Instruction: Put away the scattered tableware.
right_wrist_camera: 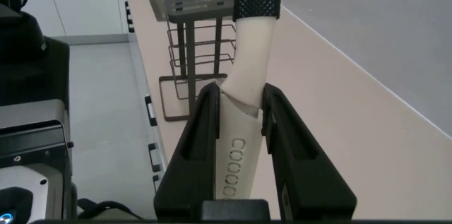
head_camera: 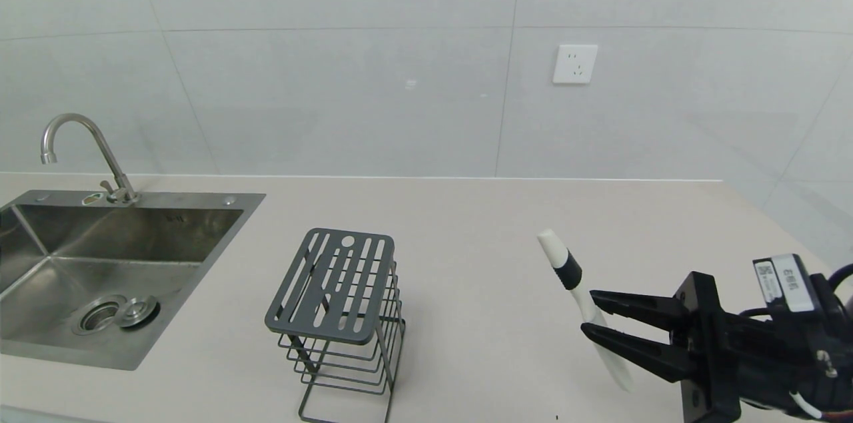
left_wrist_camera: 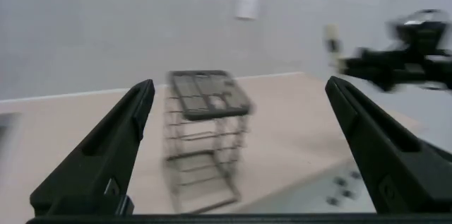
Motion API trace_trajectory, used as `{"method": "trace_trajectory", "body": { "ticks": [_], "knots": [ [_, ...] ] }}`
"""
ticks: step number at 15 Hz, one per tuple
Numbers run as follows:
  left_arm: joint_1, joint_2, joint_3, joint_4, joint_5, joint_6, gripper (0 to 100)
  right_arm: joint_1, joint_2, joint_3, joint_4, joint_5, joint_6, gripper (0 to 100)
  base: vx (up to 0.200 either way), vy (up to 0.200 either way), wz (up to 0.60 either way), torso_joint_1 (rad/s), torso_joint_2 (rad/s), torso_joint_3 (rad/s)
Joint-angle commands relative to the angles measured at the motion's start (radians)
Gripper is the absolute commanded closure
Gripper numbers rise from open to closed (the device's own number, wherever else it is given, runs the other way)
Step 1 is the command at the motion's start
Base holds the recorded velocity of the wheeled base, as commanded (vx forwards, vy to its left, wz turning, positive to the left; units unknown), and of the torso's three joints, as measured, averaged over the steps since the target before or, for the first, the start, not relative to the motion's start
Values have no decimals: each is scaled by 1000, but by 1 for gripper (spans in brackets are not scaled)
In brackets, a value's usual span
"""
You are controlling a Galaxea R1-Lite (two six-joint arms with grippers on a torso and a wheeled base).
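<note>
While my right pincer [head_camera: 588, 311] is clamped on the white knife [head_camera: 566, 268], my left pincer [left_wrist_camera: 239, 90] hangs with its jaws spread wide and holds nothing.

Grip: in the right wrist view both fingers press the pale flat part just below the black textured grip band. The handle end points up and away from me, and the pale tip runs down past the fingers toward me. The knife looks lifted off the worktop [head_camera: 480, 263], though I cannot confirm the gap.

Next out: a dark grey wire knife rack [head_camera: 340, 276] stands upright on the worktop, well apart from the knife and toward my left. Its slotted top plate faces up. As far as I can see, no blade sits in any slot.

Farther left: a steel sink [head_camera: 153, 198] is let into the worktop, with a curved tap [head_camera: 66, 118] at its back rim. On the tiled wall behind is a white socket [head_camera: 574, 64].

Status, by my judgement: the pick-up is done and the stowing is not. What is left is to carry the knife across to the rack, turn it tip down over a slot, lower it in and let go. The knife is the one piece of tableware I can make out, so this may be the last item, or the first.
</note>
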Motion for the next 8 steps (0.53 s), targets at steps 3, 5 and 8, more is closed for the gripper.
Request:
{"method": "trace_trajectory", "body": {
  "ticks": [3, 5, 8],
  "knots": [
    [-7, 231, -150, 20, -237, -151, 0, 11, 25, -28, -2, -2, 6, 100, 0, 0, 0, 0, 0, 0],
    [-19, 398, -179, -72, -313, -146, 0, 37, 43, -31, -2, -3, 6, 100, 0, 0, 0, 0, 0, 0],
    [-21, 630, -195, -216, -345, -129, 0, 40, 84, -34, -2, -5, 2, 100, 0, 0, 0, 0, 0, 0]
  ]
}}
